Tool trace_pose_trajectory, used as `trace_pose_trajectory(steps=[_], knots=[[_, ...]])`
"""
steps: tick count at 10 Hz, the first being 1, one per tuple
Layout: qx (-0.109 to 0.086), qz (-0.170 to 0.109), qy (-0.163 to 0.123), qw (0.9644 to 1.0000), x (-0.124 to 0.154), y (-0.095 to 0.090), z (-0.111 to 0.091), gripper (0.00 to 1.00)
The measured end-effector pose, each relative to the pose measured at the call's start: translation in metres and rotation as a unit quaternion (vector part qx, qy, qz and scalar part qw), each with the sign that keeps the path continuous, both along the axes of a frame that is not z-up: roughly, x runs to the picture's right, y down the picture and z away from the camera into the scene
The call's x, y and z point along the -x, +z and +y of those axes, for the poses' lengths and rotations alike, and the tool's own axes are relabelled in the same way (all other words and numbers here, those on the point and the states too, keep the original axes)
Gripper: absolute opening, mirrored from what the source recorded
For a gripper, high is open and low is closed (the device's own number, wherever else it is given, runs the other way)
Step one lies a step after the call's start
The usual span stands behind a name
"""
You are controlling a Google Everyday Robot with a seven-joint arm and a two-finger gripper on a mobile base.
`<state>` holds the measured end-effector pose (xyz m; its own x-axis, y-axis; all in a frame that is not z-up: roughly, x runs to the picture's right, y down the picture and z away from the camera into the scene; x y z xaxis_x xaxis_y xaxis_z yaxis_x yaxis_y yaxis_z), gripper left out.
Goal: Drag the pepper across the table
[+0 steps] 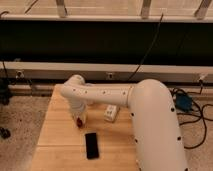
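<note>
The pepper is a tiny dark red rounded object on the light wooden table, left of centre. My white arm reaches from the lower right across the table, and my gripper points down right over the pepper, touching or almost touching it. The pepper shows just below the gripper's tip, partly hidden by it.
A black phone lies flat just below and right of the pepper. A small white box sits to the right, beside the arm. Speckled grey floor lies to the left, and a dark wall with cables runs behind the table.
</note>
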<state>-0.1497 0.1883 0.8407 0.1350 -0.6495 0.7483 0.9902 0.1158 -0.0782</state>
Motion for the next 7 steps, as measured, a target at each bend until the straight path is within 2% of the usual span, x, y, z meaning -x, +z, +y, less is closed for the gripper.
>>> trace_pose_trajectory(steps=[7], knots=[[0.001,0.000,0.000,1.0000,0.0004,-0.0048,0.0046,0.00]])
